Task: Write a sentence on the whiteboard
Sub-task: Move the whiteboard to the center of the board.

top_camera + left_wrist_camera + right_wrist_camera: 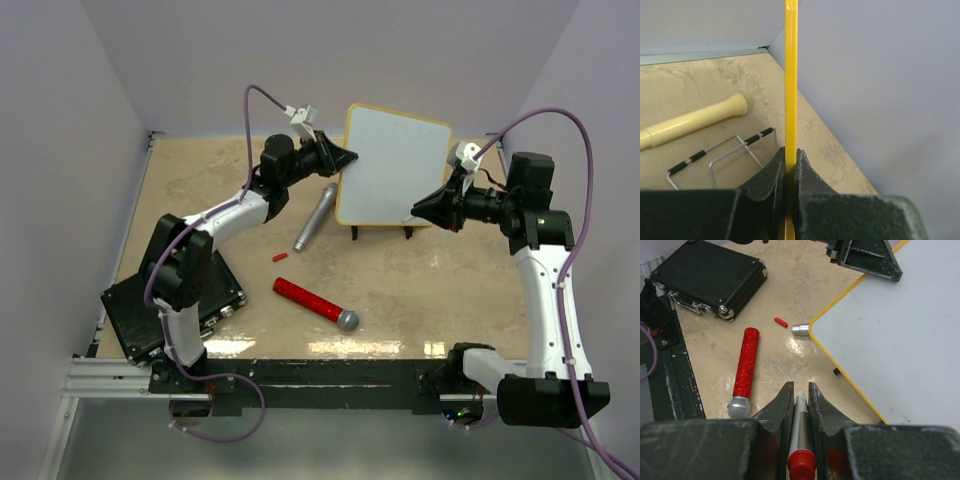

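No brand, label or writing can be read on anything here. At far left a black box (130,318) with metal latches lies flat near the left arm's base. A red glitter mic (310,300) rests on the table to its right, with a small red cap (280,257) and a silver mic (315,218) beyond it. The left gripper (350,158) is clamped on the left edge of the board (395,160); in its wrist view the thin yellowish rim runs straight up out of the tightly closed fingers. The board is held up over the back middle of the table, clear of the black-tipped wire stand (696,156), between the two grippers. Its face is plain glossy white inside the narrow frame, with rounded corners. At right, the right gripper (418,208) pinches a marker (800,425), a pale barrel with a red rear end, lying lengthwise between the fingers. The gripper sits near the board's lower right corner. In the right wrist view the marker's tip points at the table just beside the rim, apart from the white face.
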